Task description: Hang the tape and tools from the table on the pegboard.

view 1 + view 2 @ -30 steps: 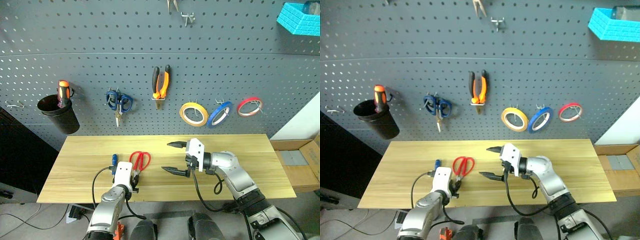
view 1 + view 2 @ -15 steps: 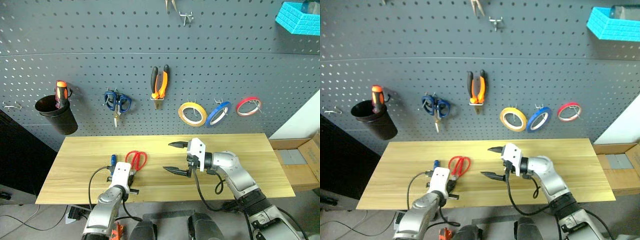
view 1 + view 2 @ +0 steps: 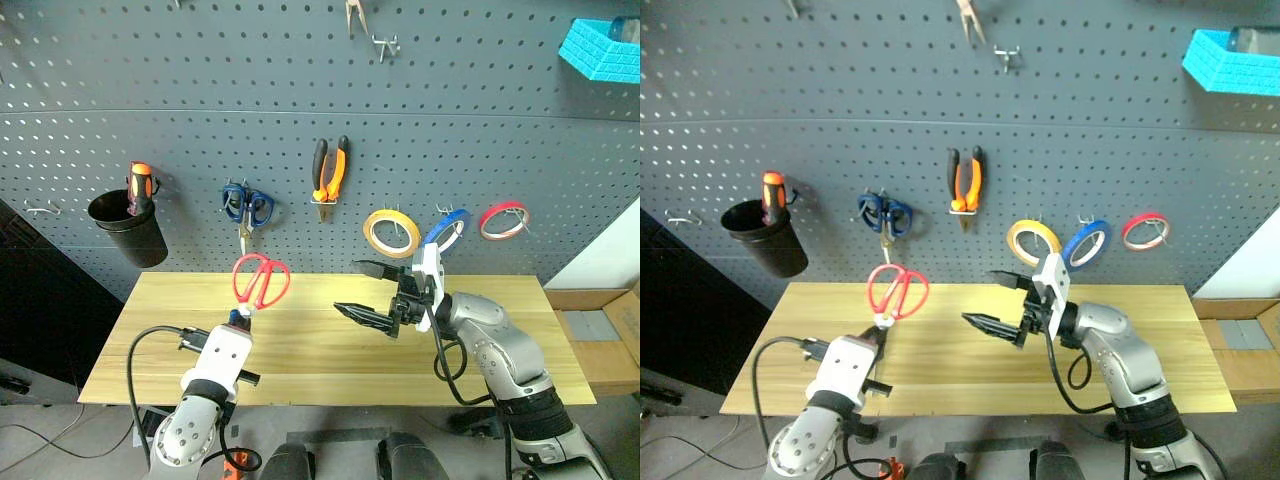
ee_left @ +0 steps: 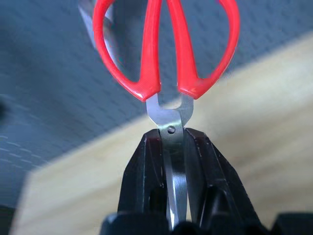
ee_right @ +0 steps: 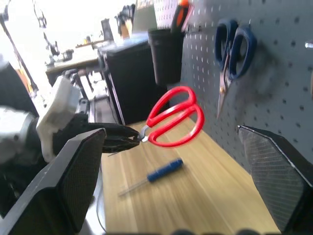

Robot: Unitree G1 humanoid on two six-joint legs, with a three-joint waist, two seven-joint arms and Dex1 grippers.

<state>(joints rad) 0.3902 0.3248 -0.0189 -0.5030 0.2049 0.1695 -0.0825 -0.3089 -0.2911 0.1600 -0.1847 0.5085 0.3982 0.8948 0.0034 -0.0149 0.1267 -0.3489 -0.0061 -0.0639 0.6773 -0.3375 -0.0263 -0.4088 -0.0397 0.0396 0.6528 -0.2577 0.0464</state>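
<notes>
Head views: the left gripper (image 3: 240,318) had lifted the red-handled scissors (image 3: 261,280) off the tabletop (image 3: 320,350); a second before, they lay flat on the wood beside it. Its jaws were clamped on the blades, handles pointing up toward the pegboard (image 3: 300,90). The right gripper (image 3: 368,290) hovered over the tabletop, also higher than before, jaws wide apart and empty. The pliers (image 3: 331,172) and the blue tape (image 3: 446,228) already hung on hooks, the tape between the yellow tape (image 3: 391,231) and the red tape (image 3: 503,217).

Left wrist view: both black fingers (image 4: 142,166) pinched the steel just below the pivot, with the red loops clear above them.

Right wrist view: the blue-handled screwdriver (image 5: 164,171) lay on the tabletop beneath the raised scissors. By this reading, the scissors were ready for hanging; the screwdriver remained.
</notes>
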